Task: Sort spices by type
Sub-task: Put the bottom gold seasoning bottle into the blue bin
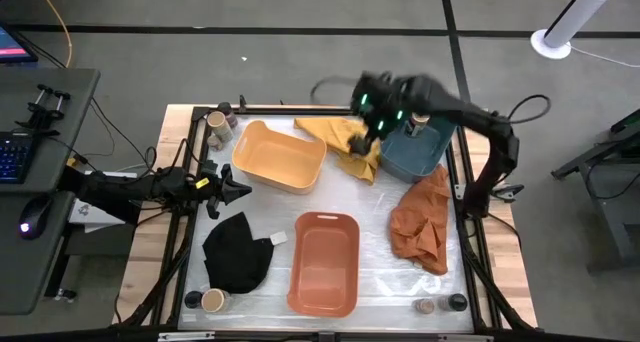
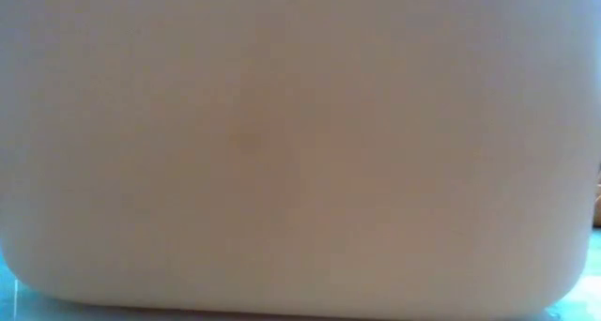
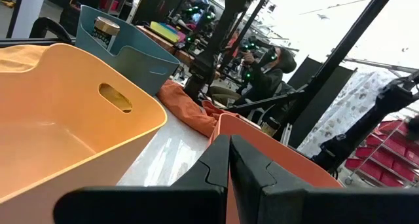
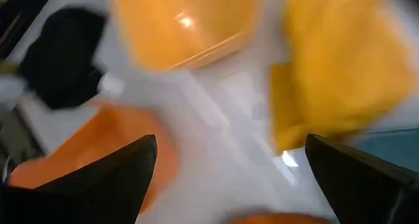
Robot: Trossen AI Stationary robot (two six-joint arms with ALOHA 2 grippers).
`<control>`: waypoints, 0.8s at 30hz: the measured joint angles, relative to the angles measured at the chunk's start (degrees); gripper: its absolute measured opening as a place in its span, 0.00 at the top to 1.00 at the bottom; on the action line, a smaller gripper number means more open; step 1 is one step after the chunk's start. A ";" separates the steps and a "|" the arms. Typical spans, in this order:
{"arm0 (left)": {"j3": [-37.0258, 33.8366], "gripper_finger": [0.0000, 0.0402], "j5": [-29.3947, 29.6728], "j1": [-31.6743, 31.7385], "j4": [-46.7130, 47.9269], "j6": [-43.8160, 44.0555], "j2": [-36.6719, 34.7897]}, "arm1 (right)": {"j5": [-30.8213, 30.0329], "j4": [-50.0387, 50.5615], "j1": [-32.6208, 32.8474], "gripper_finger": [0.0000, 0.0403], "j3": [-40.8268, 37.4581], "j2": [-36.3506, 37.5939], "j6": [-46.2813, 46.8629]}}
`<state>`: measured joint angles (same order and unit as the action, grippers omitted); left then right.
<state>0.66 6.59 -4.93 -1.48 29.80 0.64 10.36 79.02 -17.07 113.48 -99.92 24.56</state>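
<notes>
**Currently: spice jars scattered at table corners, one in blue tub, right hand spread above yellow cloth**

Spice jars: one tan-topped jar sits inside the blue tub at upper right of the high view; the same jar shows above the tub rim in the left wrist view. Three jars stand at the upper left corner of the table, a tan-topped one at the lower left corner with a dark one just beside it, and two small ones at the lower right corner.

Right hand hangs over the yellow cloth, just left of the blue tub, fingers spread wide, nothing between them. Left hand rests at the table's left edge, fingers pressed together, empty, near the yellow tub.

Orange tub lies lower centre, black cloth to its left, orange cloth to its right. Low view is filled by a pale blurred surface; can't tell what.
</notes>
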 joint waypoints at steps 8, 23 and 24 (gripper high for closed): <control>0.00 1.00 0.01 0.01 0.00 0.00 -0.01 | -4.02 -5.72 19.32 0.04 -1.85 -0.09 14.52; 0.20 0.99 7.80 0.02 -12.06 6.62 0.32 | -20.94 -0.04 41.45 0.04 -1.85 -0.51 34.89; 0.80 0.98 7.52 0.02 -13.28 6.81 0.86 | -21.63 1.73 42.27 0.04 -1.85 -0.68 35.57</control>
<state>1.46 14.11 -4.91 -14.75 36.62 1.50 -11.28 80.74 25.20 111.63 -100.59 60.13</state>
